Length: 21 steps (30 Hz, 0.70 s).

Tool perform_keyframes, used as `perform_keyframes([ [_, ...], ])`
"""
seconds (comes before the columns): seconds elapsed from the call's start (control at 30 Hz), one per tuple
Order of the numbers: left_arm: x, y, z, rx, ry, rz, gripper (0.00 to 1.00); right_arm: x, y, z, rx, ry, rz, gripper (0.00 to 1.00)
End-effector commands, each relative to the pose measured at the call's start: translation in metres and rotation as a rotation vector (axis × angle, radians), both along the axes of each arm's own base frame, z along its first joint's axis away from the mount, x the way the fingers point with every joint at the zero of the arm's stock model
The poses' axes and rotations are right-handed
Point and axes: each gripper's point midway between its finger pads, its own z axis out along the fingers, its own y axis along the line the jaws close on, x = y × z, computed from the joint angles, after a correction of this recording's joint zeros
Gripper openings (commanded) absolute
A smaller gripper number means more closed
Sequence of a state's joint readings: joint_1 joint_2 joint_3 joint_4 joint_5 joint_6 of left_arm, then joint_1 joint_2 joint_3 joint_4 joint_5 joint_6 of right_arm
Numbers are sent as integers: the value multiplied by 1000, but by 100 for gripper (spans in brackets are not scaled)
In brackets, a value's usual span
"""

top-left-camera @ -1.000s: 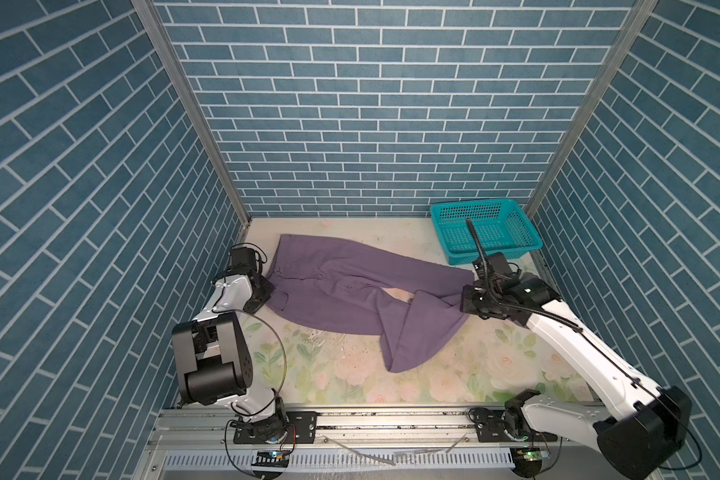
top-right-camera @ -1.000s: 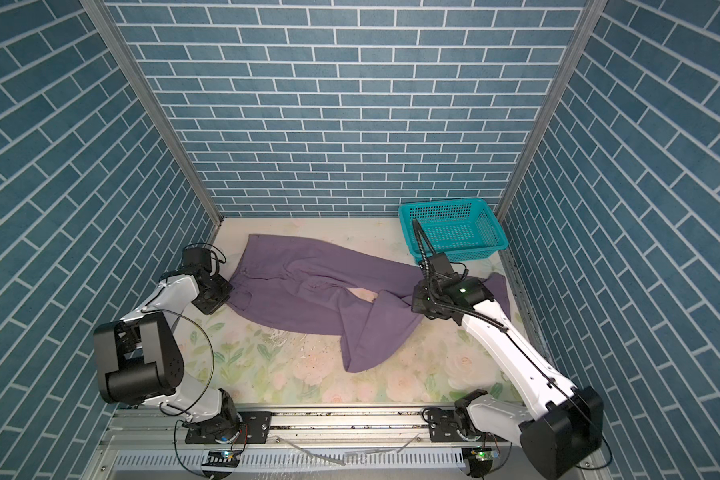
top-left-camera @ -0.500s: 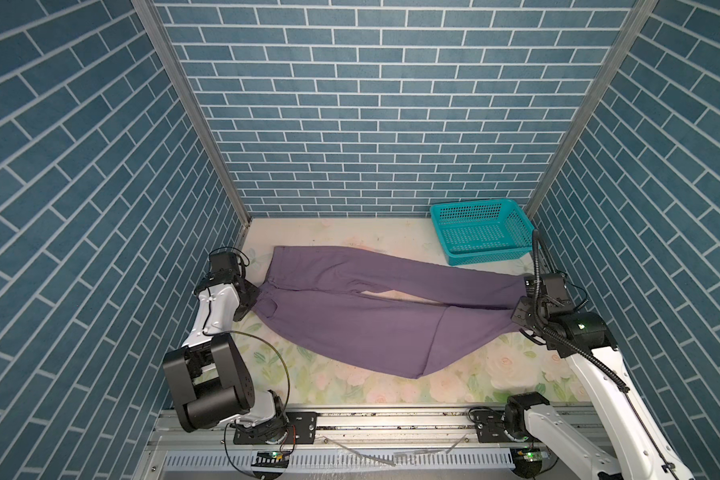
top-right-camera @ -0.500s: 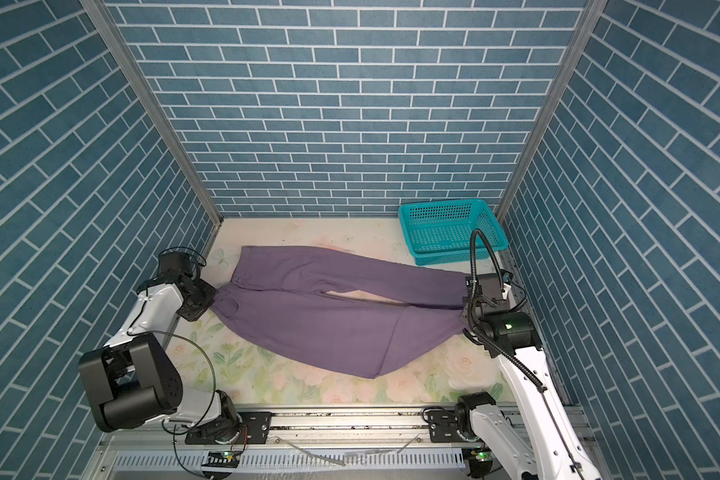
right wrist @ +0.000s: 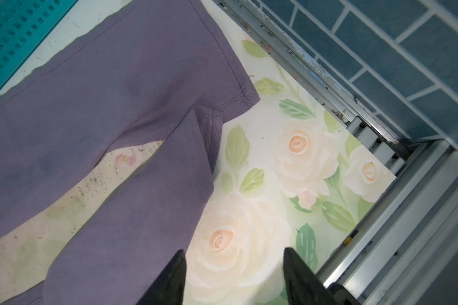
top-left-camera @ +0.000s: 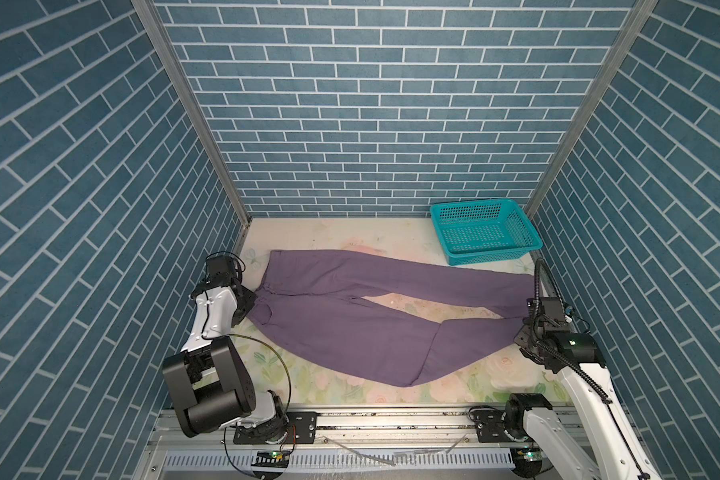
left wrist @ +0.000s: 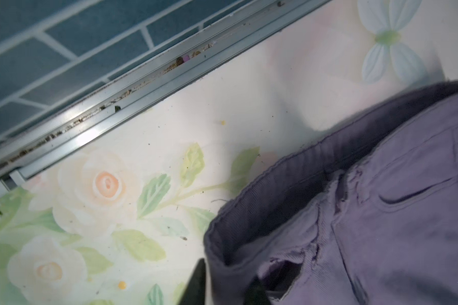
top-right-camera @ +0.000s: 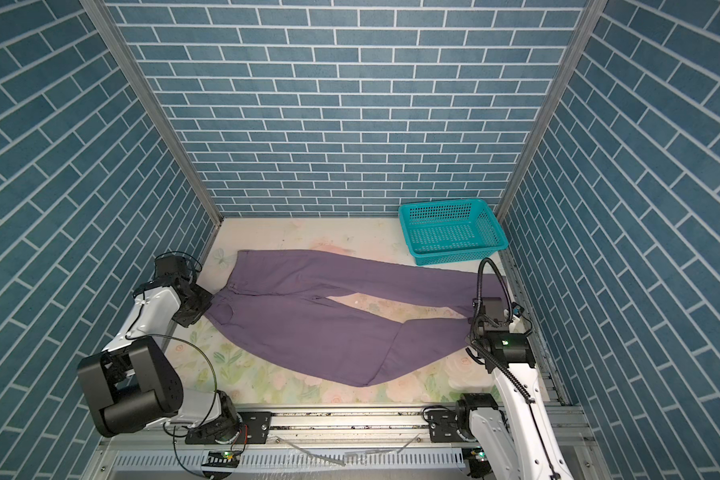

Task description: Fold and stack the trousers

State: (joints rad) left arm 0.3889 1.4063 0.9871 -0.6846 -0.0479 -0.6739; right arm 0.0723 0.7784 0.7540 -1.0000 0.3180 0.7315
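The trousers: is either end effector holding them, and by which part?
Right end effector: open, holding nothing. Left end effector: jaws apart around the waistband, seemingly no grip.

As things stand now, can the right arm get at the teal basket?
Probably yes. The teal basket sits in the far corner on that arm's side; the right gripper is open and empty, and only the flat trousers lie between them.

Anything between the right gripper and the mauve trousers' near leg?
Nothing visible. The right gripper, open, hangs over the bare floral table cover right beside the mauve soft-fabric trousers. The teal perforated plastic basket sits beyond the far leg, off that path.
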Motion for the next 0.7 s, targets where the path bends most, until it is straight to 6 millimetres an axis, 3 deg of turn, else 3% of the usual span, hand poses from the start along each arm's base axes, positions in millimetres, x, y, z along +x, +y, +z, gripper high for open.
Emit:
perform_keyframes([
  [0.0, 4, 0, 13, -1, -46, 8, 52, 35, 27, 10, 83, -1, 134, 54],
  [0.17, 8, -13, 27, 26, -76, -36, 71, 68, 87, -11, -11, 101, 362, 58],
  [0.33, 17, -27, 30, 43, -82, -101, 78, 89, 145, -44, 70, 136, 460, 66],
  [0.5, 27, -42, 18, 34, -67, -153, 77, 103, 175, -71, 97, 159, 503, 68],
  [0.67, 32, -57, 5, 36, -32, -198, 76, 107, 189, -96, 107, 211, 529, 67],
])
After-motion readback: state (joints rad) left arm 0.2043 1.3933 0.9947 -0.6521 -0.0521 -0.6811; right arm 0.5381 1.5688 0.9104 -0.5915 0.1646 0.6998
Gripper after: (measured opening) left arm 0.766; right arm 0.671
